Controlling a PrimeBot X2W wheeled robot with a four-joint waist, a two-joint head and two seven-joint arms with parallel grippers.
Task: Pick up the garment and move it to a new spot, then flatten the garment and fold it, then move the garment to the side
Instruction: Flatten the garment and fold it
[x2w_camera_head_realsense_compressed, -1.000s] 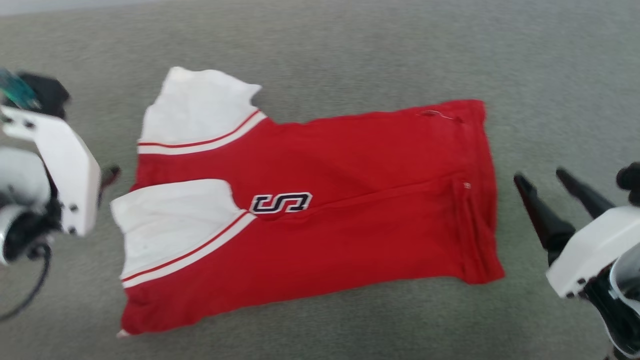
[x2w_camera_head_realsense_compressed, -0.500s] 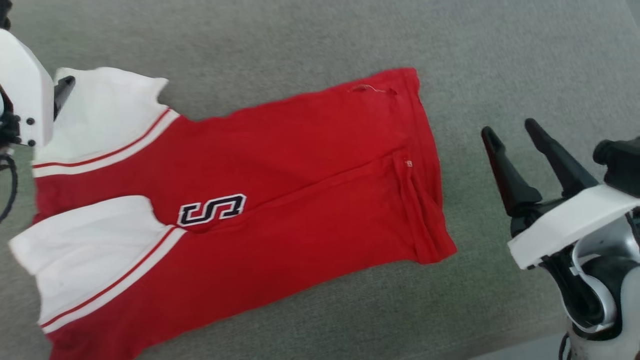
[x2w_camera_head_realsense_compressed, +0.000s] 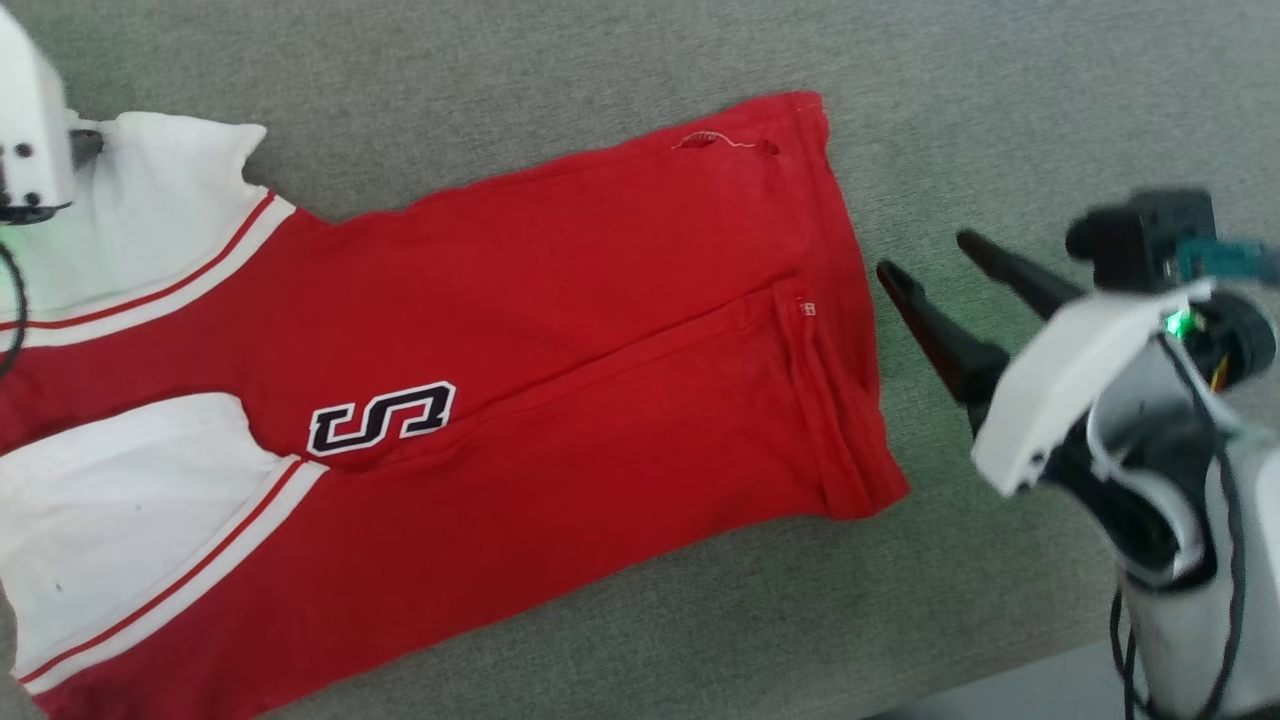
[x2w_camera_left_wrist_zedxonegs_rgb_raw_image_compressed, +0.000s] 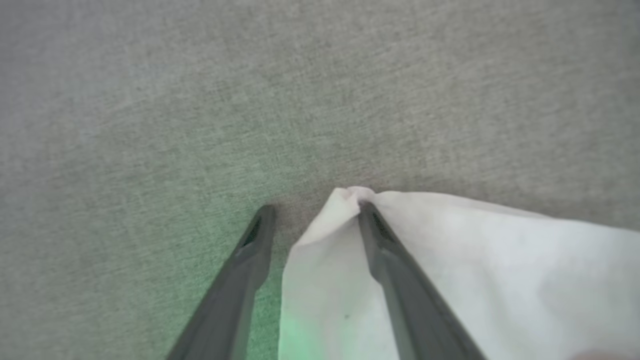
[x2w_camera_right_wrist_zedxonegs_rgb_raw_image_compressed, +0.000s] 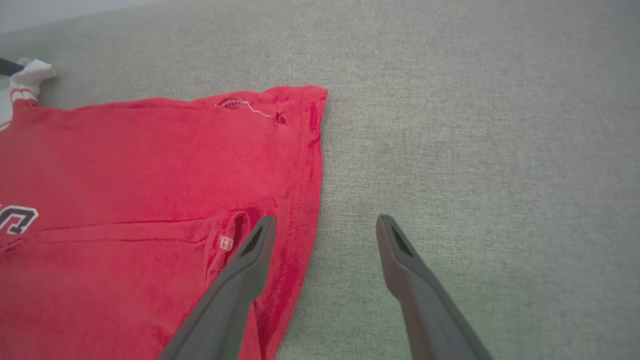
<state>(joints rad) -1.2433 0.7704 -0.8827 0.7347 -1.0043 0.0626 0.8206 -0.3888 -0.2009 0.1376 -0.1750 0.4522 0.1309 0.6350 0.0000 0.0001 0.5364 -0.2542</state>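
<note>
Garment (x2w_camera_head_realsense_compressed: 560, 330) lies flat on grey mat (x2w_camera_head_realsense_compressed: 1000, 100), running from frame's L edge to centre-R in head view. L gripper (x2w_camera_left_wrist_zedxonegs_rgb_raw_image_compressed: 312, 210), upper L, has fingers spread astride white sleeve corner (x2w_camera_left_wrist_zedxonegs_rgb_raw_image_compressed: 345, 200). R gripper (x2w_camera_head_realsense_compressed: 928, 255), mid-R, is spread too, just beside hem (x2w_camera_head_realsense_compressed: 850, 330).

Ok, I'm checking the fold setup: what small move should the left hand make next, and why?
Probably close the left hand on the white sleeve corner: its fingers stand apart, one over the fabric and one over the grey surface, with the corner between them, not yet pinched. The right hand is open too, just beside the red hem.
</note>
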